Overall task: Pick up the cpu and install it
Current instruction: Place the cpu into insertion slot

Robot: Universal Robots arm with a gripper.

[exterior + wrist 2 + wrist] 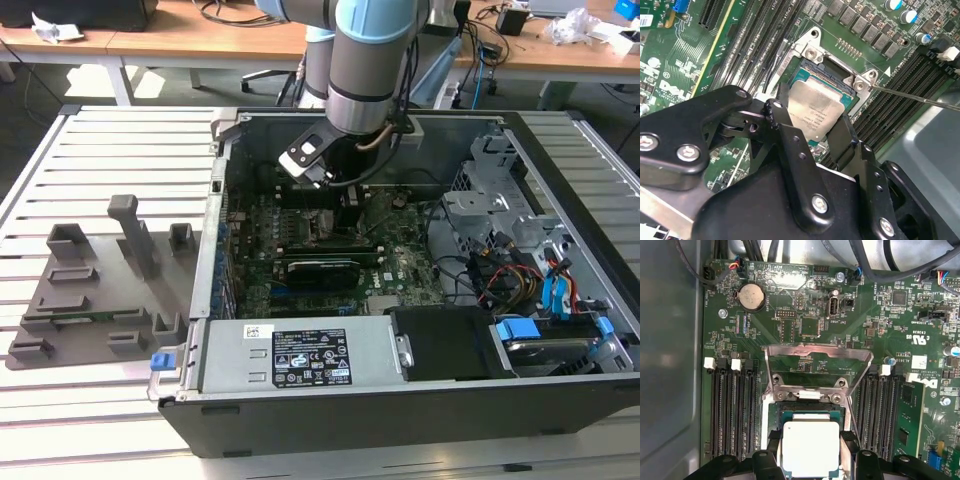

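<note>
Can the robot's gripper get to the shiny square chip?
Probably yes. The gripper hangs right over the cpu, and the socket's metal cover is flipped up out of the way, so nothing seems to block it.

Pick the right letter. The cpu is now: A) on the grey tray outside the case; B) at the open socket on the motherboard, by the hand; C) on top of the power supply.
B: in the first wrist view the cpu is over the motherboard, next to the flipped-up metal frame, with the hand right at it.
</note>
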